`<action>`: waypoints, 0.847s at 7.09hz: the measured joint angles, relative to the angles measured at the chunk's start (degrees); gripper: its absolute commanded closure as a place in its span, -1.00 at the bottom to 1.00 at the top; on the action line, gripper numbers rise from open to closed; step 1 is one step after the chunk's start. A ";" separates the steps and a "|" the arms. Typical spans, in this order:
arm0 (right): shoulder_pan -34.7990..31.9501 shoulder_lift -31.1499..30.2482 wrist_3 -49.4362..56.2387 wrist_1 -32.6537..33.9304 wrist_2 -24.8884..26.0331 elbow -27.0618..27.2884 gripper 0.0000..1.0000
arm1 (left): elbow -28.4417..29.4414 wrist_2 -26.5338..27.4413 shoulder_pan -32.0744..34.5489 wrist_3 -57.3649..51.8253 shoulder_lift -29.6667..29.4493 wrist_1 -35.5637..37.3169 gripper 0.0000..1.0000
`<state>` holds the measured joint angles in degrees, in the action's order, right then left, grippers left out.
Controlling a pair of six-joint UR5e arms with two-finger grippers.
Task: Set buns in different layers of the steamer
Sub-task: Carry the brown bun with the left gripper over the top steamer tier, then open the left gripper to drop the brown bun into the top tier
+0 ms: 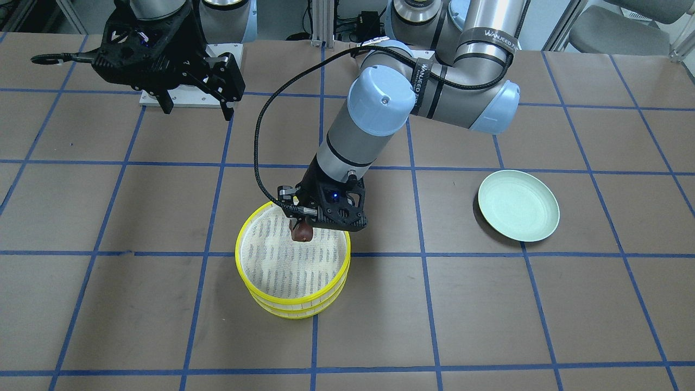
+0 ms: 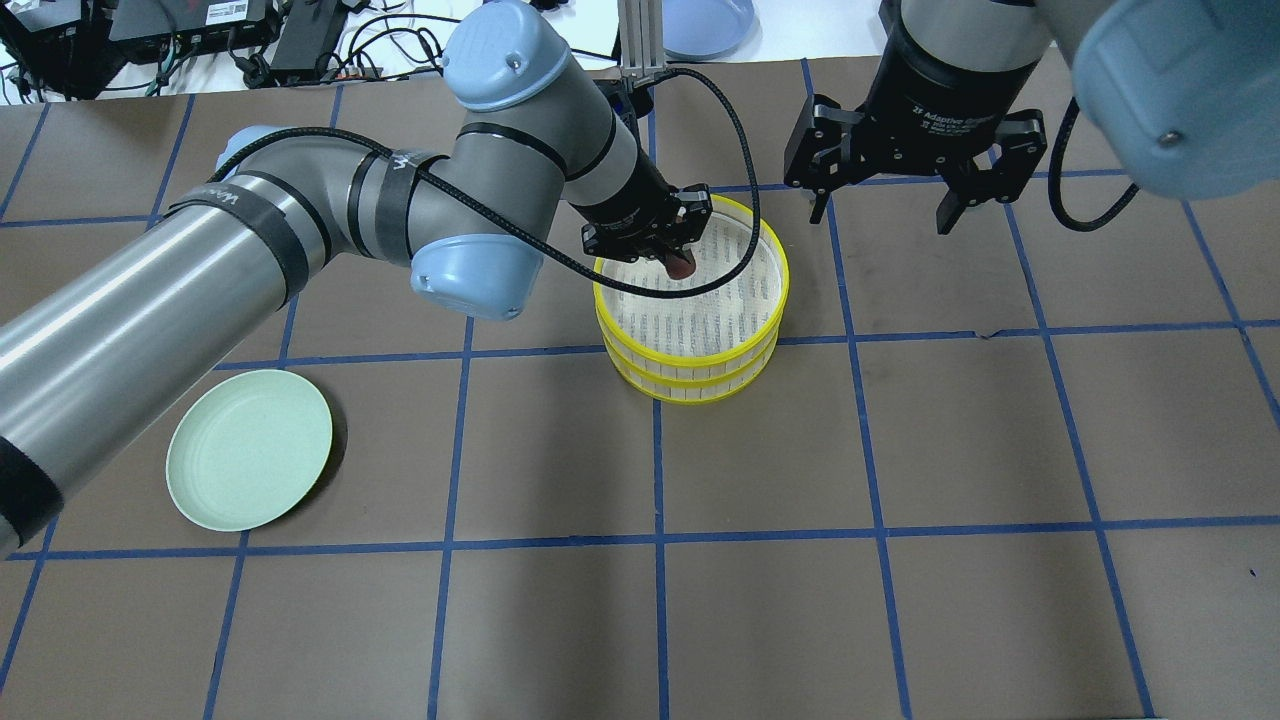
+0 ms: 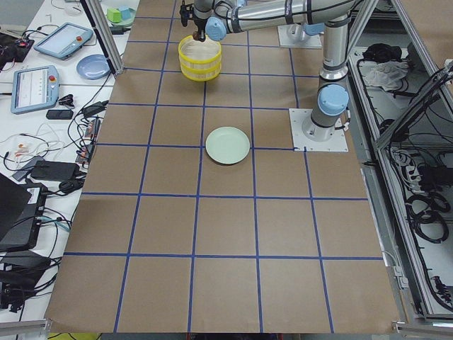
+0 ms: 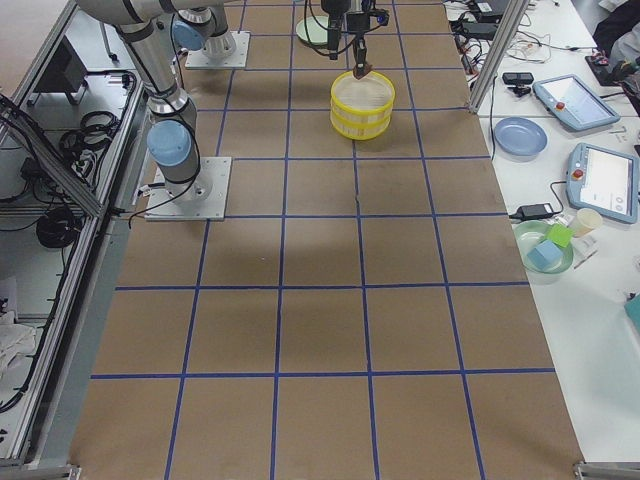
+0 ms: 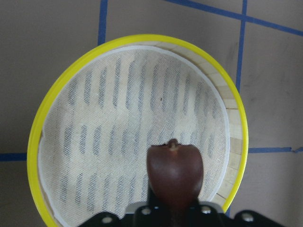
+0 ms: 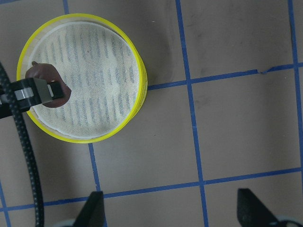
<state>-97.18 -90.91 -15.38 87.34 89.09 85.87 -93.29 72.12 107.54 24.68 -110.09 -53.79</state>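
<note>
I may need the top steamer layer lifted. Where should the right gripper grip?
Likely the yellow rim of the top layer, from above, one finger inside its thin upright wall, one outside. Choose the side facing the open right gripper, clear of the brown bun held by the left gripper.

A robotics lab is indicated: the table (image 3: pixel 226 227) is covered in brown paper gridded with blue tape, while teach pendants (image 4: pixel 572 100), tangled cables (image 3: pixel 44 136) and aluminium framing (image 4: pixel 493 60) are seen alongside.
</note>
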 measured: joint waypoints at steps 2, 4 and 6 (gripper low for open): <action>-0.01 0.03 0.03 -0.09 0.19 0.03 -1.00 | 0.24 0.14 0.09 -0.47 0.12 0.07 -1.00; 0.05 0.03 0.98 -0.03 1.03 0.07 -1.00 | 0.59 0.15 -0.13 -0.64 0.79 0.09 -1.00; 0.06 0.03 1.88 -0.04 1.31 0.09 -1.00 | 0.53 -0.11 -0.03 0.04 1.07 0.22 -1.00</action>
<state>-97.12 -90.88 -13.50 87.30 90.40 85.95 -92.76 72.01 107.50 24.72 -109.02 -53.56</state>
